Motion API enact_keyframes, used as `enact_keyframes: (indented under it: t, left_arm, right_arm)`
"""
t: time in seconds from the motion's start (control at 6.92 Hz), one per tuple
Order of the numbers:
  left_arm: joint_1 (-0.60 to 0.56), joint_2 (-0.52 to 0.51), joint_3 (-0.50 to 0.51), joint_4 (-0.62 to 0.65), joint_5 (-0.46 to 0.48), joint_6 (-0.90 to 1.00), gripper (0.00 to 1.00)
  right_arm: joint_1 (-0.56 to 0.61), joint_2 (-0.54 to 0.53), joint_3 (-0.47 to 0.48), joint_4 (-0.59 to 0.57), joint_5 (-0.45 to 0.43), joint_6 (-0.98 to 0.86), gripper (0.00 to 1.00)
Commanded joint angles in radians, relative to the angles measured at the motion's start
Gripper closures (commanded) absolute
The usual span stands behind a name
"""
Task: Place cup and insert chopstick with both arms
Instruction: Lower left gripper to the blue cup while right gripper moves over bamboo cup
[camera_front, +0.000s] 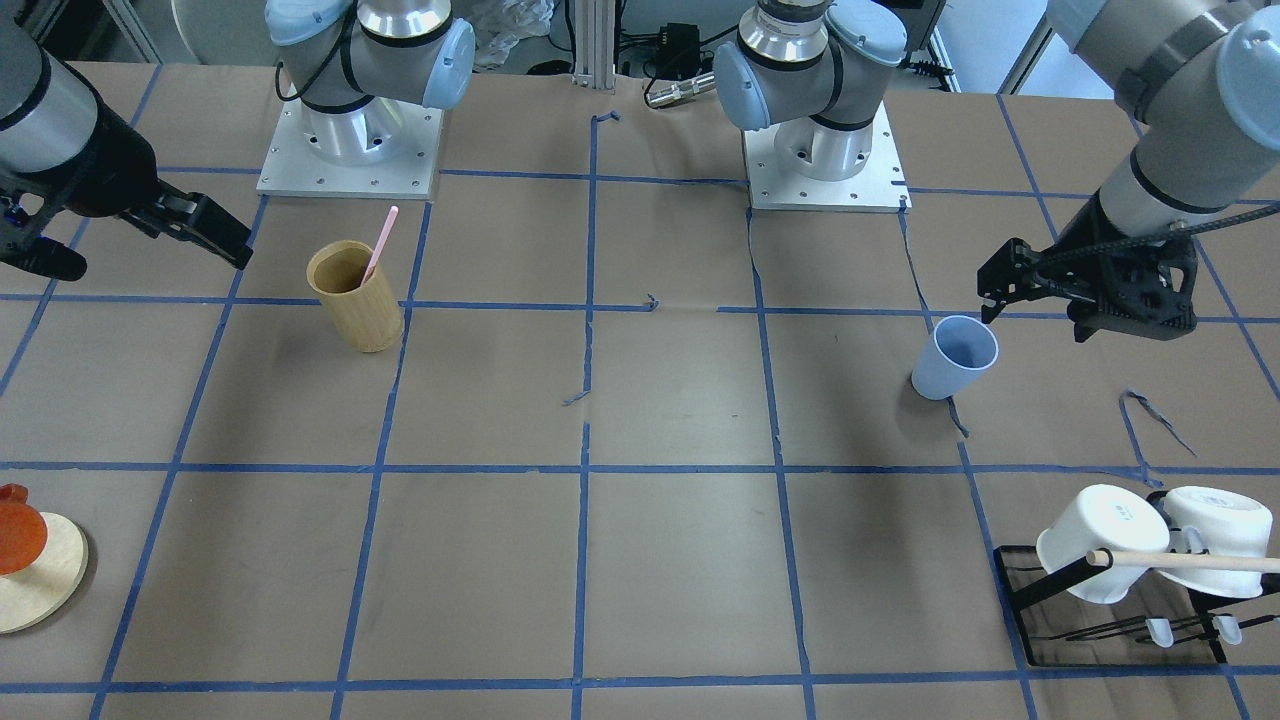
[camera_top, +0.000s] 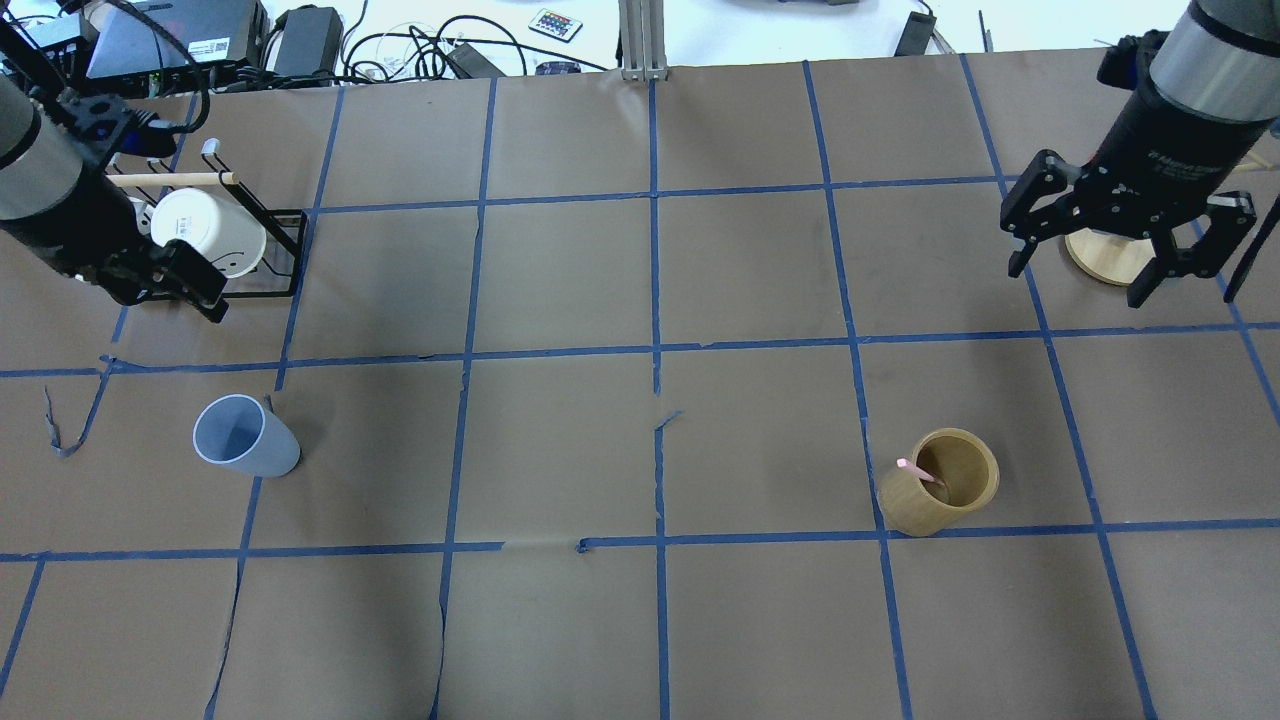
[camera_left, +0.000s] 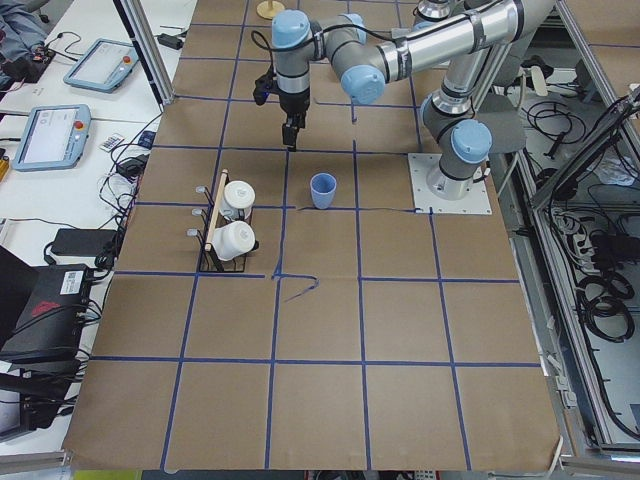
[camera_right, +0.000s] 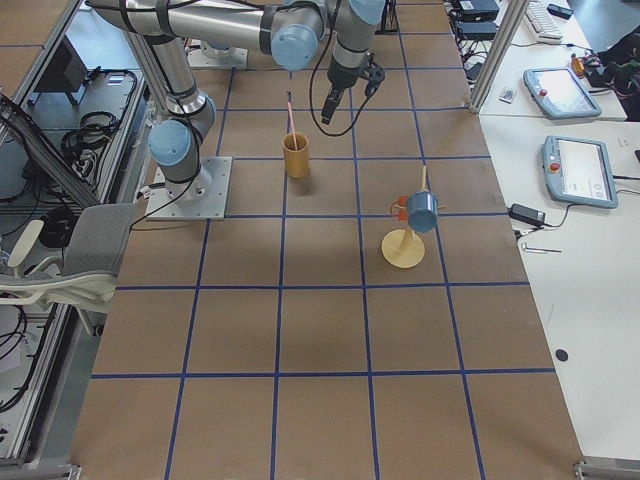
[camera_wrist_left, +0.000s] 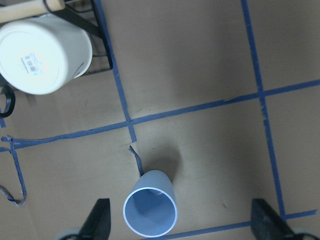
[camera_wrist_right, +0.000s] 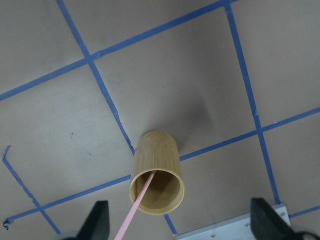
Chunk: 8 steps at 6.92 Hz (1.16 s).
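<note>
The light-blue cup (camera_front: 955, 358) stands upright and empty on the brown paper; it also shows in the overhead view (camera_top: 245, 437) and low in the left wrist view (camera_wrist_left: 150, 211). My left gripper (camera_top: 190, 290) is open and empty. It hangs above the table between the cup and the mug rack, and its fingertips (camera_wrist_left: 100, 222) frame the cup. The pale-pink chopstick (camera_front: 381, 243) leans inside the tan bamboo cylinder (camera_front: 357, 295), also seen in the right wrist view (camera_wrist_right: 136, 215). My right gripper (camera_top: 1085, 275) is open and empty, raised well away from the cylinder (camera_top: 940, 483).
A black rack (camera_front: 1030, 590) with two white mugs (camera_front: 1100, 540) and a wooden rod stands near the left arm. A round wooden stand (camera_top: 1105, 260) lies on the right arm's side of the paper; in the front view it (camera_front: 40, 570) carries an orange piece. Blue tape lines cross the paper.
</note>
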Motion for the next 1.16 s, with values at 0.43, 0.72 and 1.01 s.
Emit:
enact_keyframes:
  t: [0.43, 0.72, 1.01]
  left_arm:
    - [0.176, -0.027, -0.246, 0.232, -0.021, 0.109, 0.01]
    - [0.177, -0.082, -0.248, 0.246, -0.018, 0.054, 0.06]
    - [0.152, -0.105, -0.260, 0.243, -0.011, -0.035, 0.11]
  right_arm:
    - [-0.009, 0.014, 0.215, 0.079, 0.256, 0.268, 0.00]
    - [-0.009, 0.014, 0.298, 0.079, 0.328, 0.325, 0.00]
    - [-0.006, 0.014, 0.311, 0.082, 0.336, 0.349, 0.08]
